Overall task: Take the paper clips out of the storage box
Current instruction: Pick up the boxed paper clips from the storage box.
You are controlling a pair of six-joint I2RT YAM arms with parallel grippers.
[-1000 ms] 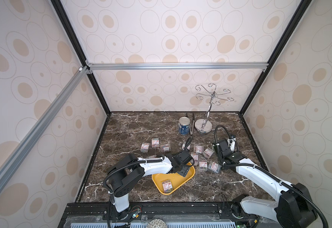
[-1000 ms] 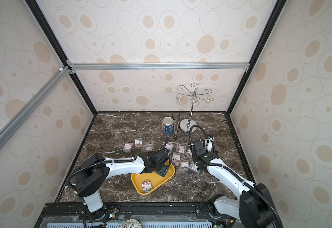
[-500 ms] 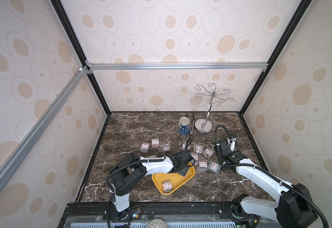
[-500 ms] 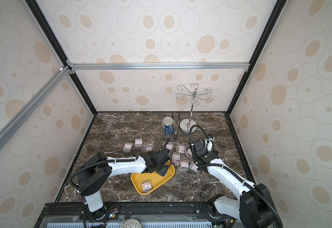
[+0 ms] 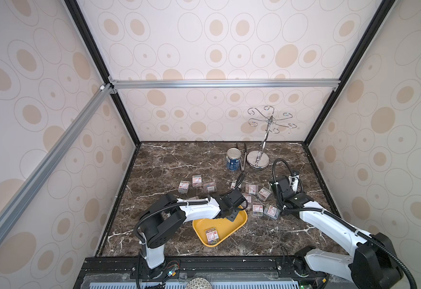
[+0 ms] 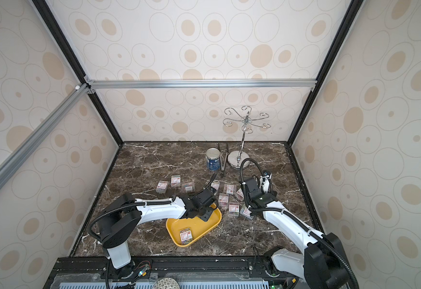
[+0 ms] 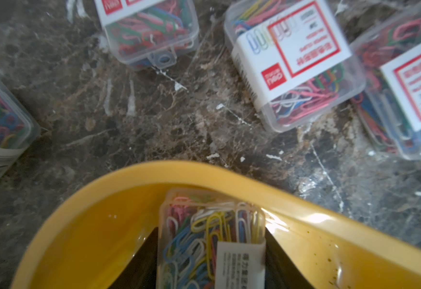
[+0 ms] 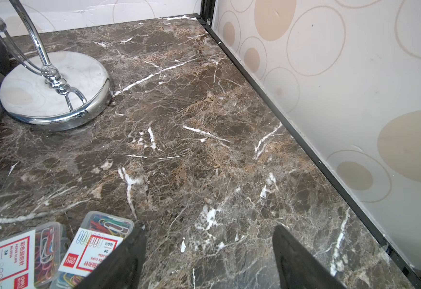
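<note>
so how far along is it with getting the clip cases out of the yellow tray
Mostly done: many clip cases already sit on the marble table. In hand: the left gripper is clamped on one case inside the yellow tray, not yet lifted. Left: that one plus another case at the tray's near end. The right gripper is open and empty.

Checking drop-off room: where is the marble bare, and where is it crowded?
Bare: back marble from the left wall to the tin can; from the stand base to the right wall. Crowded: cases beside the yellow tray.
</note>
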